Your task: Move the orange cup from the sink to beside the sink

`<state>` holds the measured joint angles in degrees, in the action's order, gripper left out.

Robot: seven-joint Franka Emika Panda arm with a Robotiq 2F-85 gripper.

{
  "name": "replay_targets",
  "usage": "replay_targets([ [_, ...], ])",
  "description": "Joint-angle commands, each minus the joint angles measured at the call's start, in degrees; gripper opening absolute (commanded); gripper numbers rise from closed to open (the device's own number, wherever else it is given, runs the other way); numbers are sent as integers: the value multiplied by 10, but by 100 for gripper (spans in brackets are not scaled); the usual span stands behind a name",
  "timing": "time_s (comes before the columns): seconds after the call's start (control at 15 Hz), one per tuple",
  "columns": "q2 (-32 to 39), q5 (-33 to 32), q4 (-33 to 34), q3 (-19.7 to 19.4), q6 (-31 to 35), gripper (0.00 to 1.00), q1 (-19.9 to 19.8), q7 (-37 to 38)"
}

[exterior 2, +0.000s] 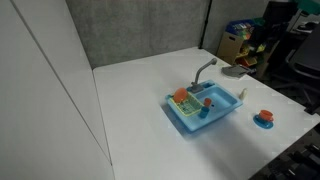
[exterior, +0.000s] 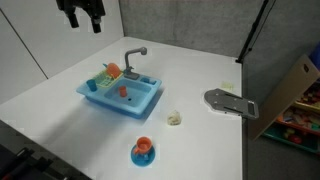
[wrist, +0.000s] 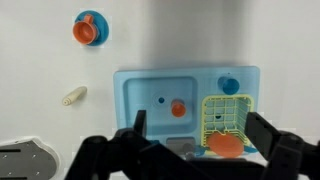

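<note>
Found cup (wrist: 178, 108) in the sink (wrist: 128, 88) basin, centre of wrist view. Noted gripper (exterior: 84, 20) at upper left, well above, jaws spread wide, holding nothing. Not started: remains to descend, grasp, lift out, set down beside sink.
</note>
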<state>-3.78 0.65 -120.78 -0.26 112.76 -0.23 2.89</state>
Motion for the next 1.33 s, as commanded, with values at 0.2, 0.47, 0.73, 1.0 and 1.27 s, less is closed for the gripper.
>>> replay_targets([
  [0.2,63,6,26,0,66,100,0,49],
  [0.47,98,-6,34,0,99,100,2,69],
  [0.73,138,-25,50,-3,108,100,7,90],
  [1.0,190,-50,82,-8,96,100,11,114],
  [1.27,238,-55,113,-14,90,100,14,132],
])
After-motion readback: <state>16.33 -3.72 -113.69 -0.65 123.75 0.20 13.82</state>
